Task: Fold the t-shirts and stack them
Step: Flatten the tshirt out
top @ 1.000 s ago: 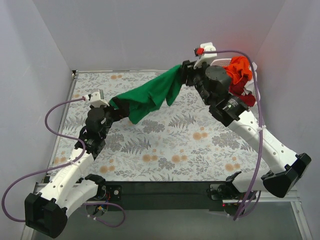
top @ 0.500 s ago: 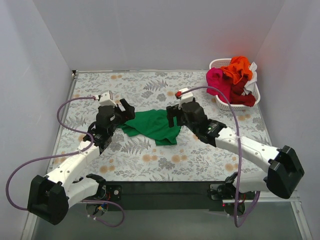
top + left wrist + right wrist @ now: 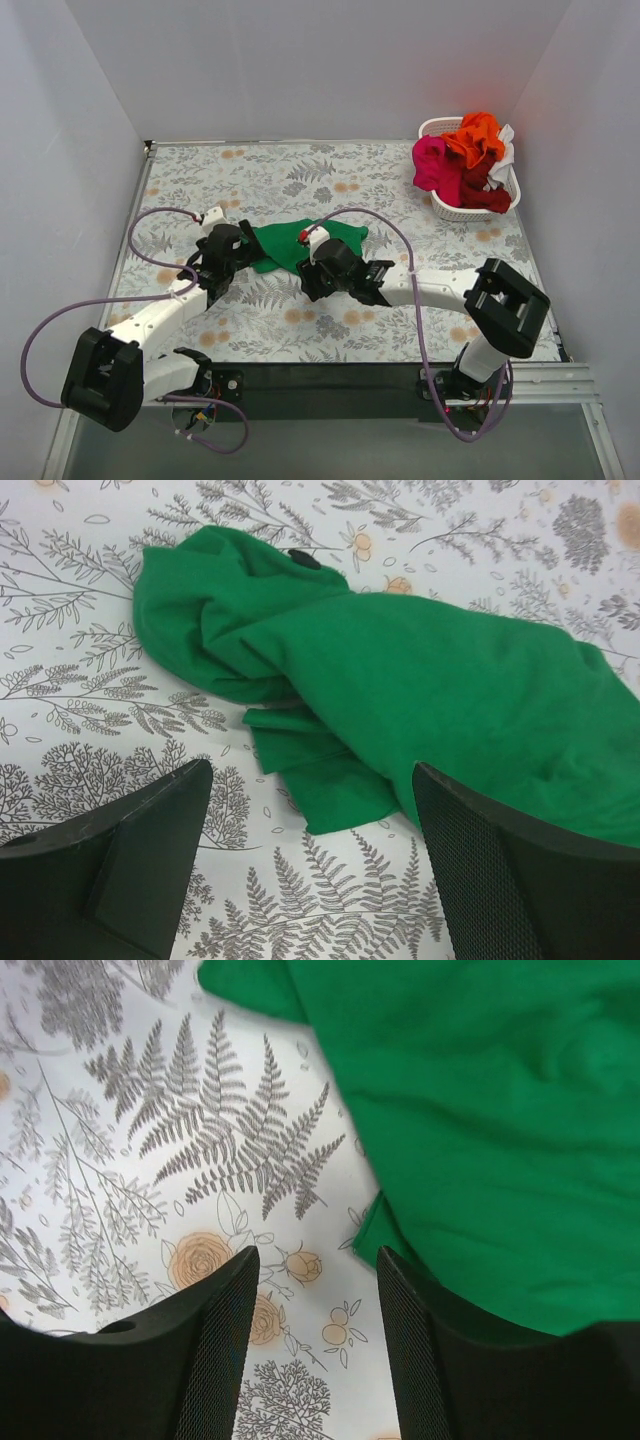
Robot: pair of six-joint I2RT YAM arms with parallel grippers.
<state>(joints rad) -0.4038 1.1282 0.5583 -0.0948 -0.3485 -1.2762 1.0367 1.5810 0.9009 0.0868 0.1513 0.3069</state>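
The green t-shirt (image 3: 290, 243) lies crumpled on the floral table, left of centre. It also shows in the left wrist view (image 3: 420, 670) and the right wrist view (image 3: 500, 1110). My left gripper (image 3: 246, 246) is open and empty at the shirt's left edge, its jaws wide apart over a folded corner (image 3: 310, 780). My right gripper (image 3: 308, 278) is open and empty just in front of the shirt's near edge, over bare table (image 3: 318, 1260). Orange (image 3: 478, 135), magenta (image 3: 432, 160), dark red (image 3: 482, 192) and white (image 3: 503, 140) shirts sit piled in the basket.
The white plastic basket (image 3: 462, 211) stands at the back right corner. White walls close in the table at the back and both sides. Purple cables loop from both arms.
A second ago both grippers held the green shirt stretched in the air. They lowered it to the table, let go, and now sit open beside it, the right arm swung far left.
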